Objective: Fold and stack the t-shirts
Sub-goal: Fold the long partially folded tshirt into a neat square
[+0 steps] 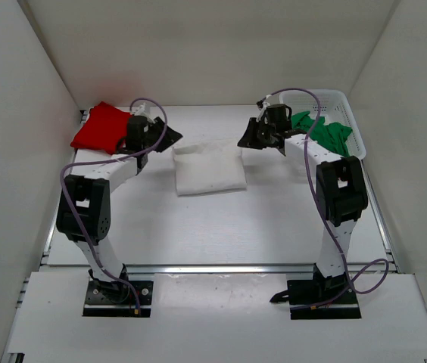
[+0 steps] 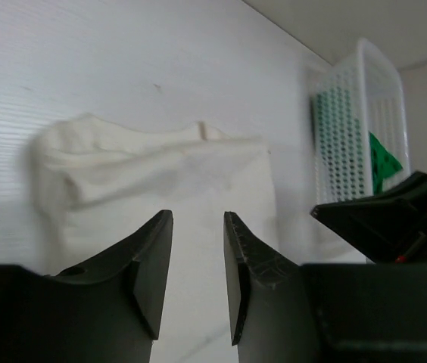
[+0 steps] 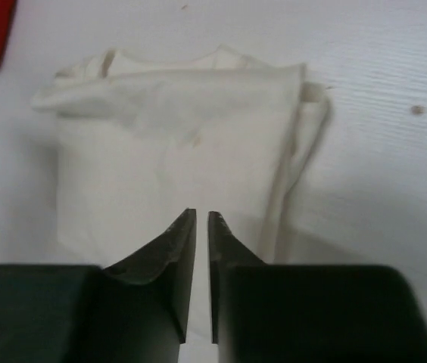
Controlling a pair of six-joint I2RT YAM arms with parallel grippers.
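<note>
- Top view: red shirt [image 1: 104, 127] far-left on tabletop [image 1: 274, 227]; green shirt [image 1: 327, 134] in basket [image 1: 327, 94]; folded off-white shirt [image 1: 208, 170] centred.
- Left wrist view: left fingers [image 2: 149, 257] apart.
- Right wrist view: right fingers [image 3: 176, 249] narrowly apart.

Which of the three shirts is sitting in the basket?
The green shirt: it lies bunched in the white mesh basket at far right. The red shirt and the folded off-white shirt lie on the table.

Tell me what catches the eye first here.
A folded off-white t-shirt lies at the centre of the table, flanked by the left gripper and right gripper, both empty. A bright red t-shirt sits far left; a green t-shirt lies in the white mesh basket far right.
</note>
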